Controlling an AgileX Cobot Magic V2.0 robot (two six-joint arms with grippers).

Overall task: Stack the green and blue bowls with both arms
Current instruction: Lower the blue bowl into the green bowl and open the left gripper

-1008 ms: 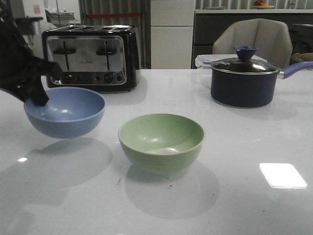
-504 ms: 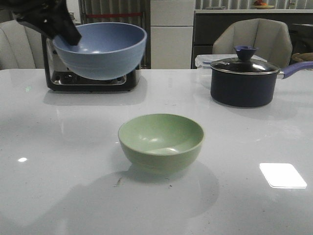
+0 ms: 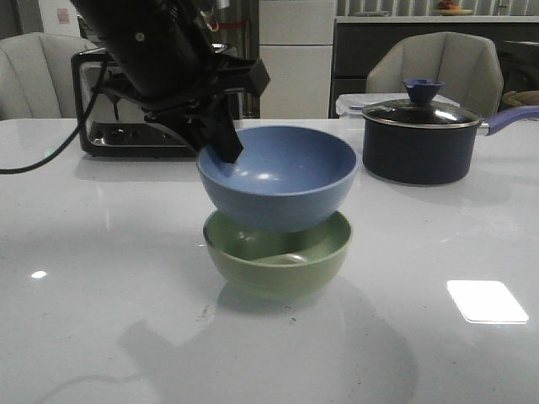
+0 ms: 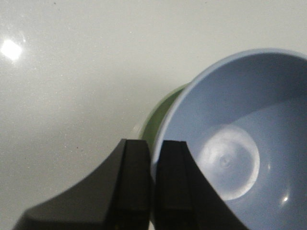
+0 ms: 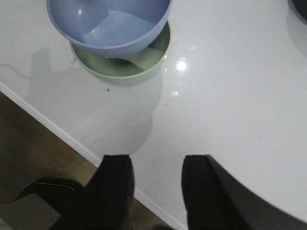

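The pale green bowl [image 3: 278, 257] stands on the white table at the centre. The dusty blue bowl [image 3: 278, 175] hangs tilted just above it, its base dipping inside the green rim. My left gripper [image 3: 226, 148] is shut on the blue bowl's left rim; the left wrist view shows its fingers [image 4: 135, 165] pinching the blue bowl's [image 4: 240, 143] rim, with a strip of the green bowl [image 4: 160, 115] below. My right gripper [image 5: 156, 165] is open and empty over the table's near edge, well away from both bowls [image 5: 112, 24], and is out of the front view.
A dark lidded saucepan [image 3: 421, 139] with a blue handle stands at the back right. A black and chrome toaster [image 3: 118, 126] stands at the back left, partly behind my left arm. A thin black cable [image 3: 42, 160] trails left. The table edge [image 5: 53, 127] and the floor show under my right gripper.
My left gripper has carried the blue bowl from the left, up past the toaster, then right and down over the green bowl. The green bowl has not moved.
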